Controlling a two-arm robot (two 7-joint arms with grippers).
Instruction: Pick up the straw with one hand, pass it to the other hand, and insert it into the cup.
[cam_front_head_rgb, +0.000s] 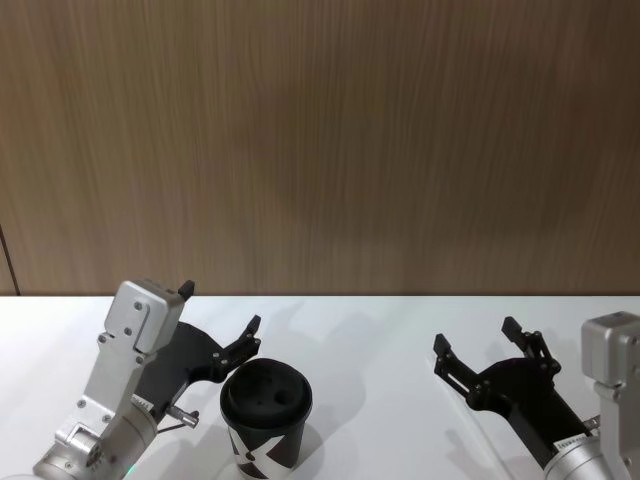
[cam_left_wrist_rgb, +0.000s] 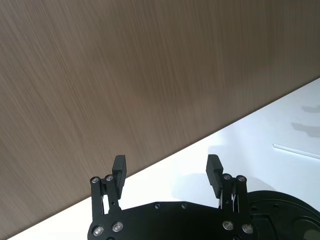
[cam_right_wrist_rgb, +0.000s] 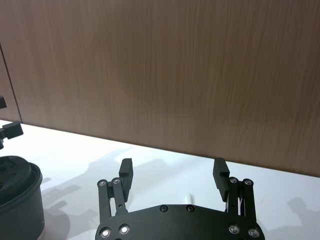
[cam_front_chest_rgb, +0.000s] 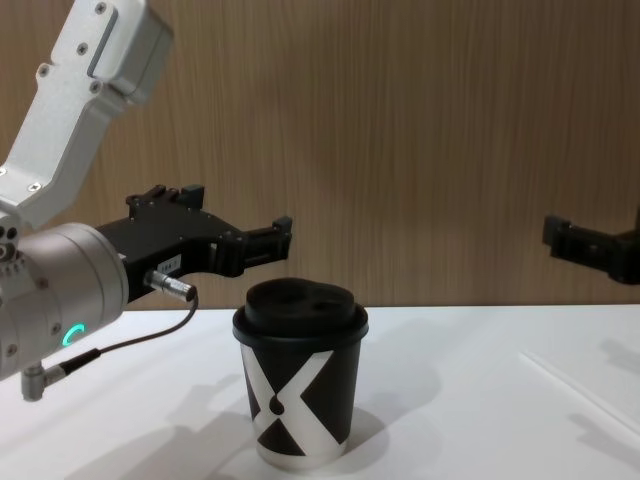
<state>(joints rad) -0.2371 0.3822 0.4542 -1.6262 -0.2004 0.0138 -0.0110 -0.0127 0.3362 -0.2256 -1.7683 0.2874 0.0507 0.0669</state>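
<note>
- straw (cam_front_chest_rgb: 580, 392): lies flat on the white counter (cam_front_head_rgb: 370, 340), out to the robot's right of the cup, well apart from it; nothing touches it
- cup (cam_front_chest_rgb: 300, 390): upright near the front edge of the counter, between the two arms and closer to the left one; black domed lid (cam_front_head_rgb: 266, 392) on; can't make out the straw hole well enough to judge it
- right gripper (cam_front_head_rgb: 478, 340): hovers above the counter on the straw's side; jaws spread wide, nothing between them; right wrist view shows a short white bit on the counter just ahead of the palm, probably the straw
- left gripper (cam_front_head_rgb: 220, 308): held above the counter just behind and left of the cup, not touching it; jaws spread wide, empty; teal ring lit on its wrist in chest view
- progress: nothing done yet, by my read; pick, handover and insertion are all left
- likely next: right gripper goes down onto the straw; thin and flat on the counter, so the pinch could slip
</note>
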